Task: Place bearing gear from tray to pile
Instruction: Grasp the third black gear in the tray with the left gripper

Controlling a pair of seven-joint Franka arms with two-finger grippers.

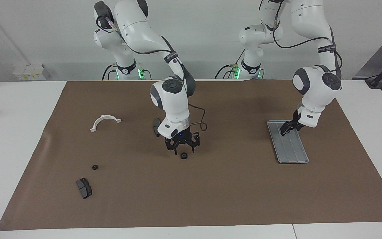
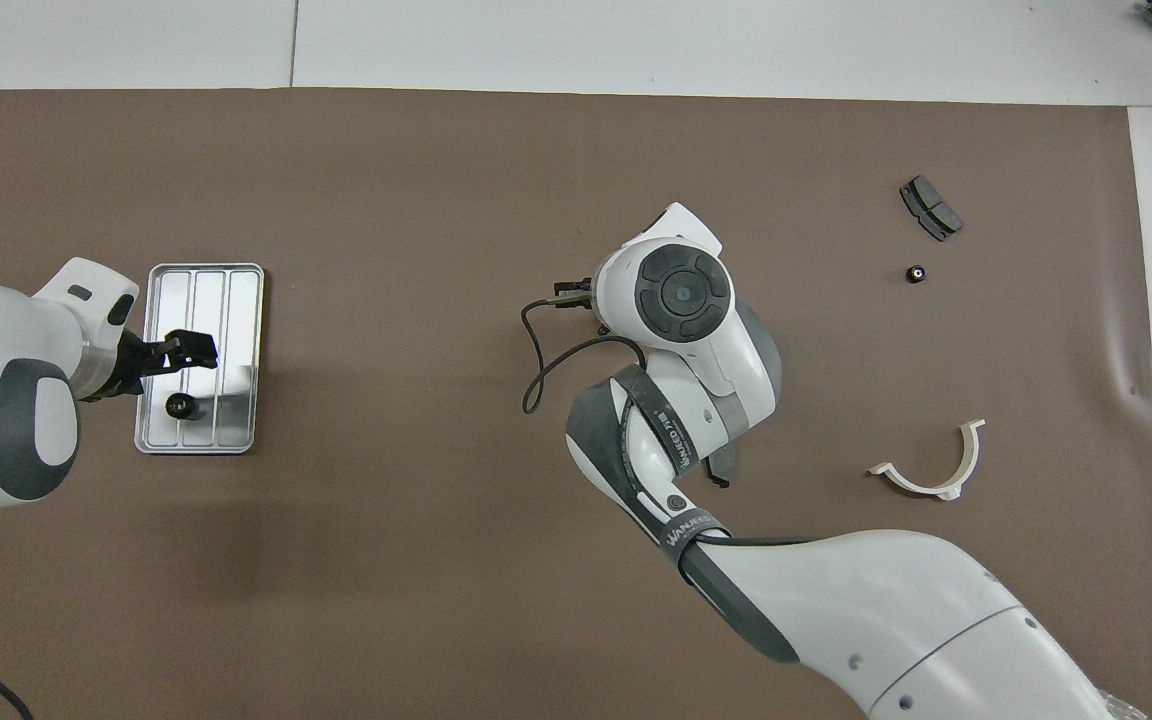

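The silver tray lies toward the left arm's end of the brown mat. One black bearing gear sits in it at the end nearer the robots; my left gripper hides this gear in the facing view. My left gripper hangs open over that end of the tray, holding nothing. A second gear rests mid-mat, and my right gripper stands open just above it, fingers astride. A smaller gear lies alone toward the right arm's end. No gathered pile is in view.
A dark brake pad lies beside the smaller gear, farther from the robots. Another pad is partly hidden by my right arm. A white half-ring lies nearer the robots.
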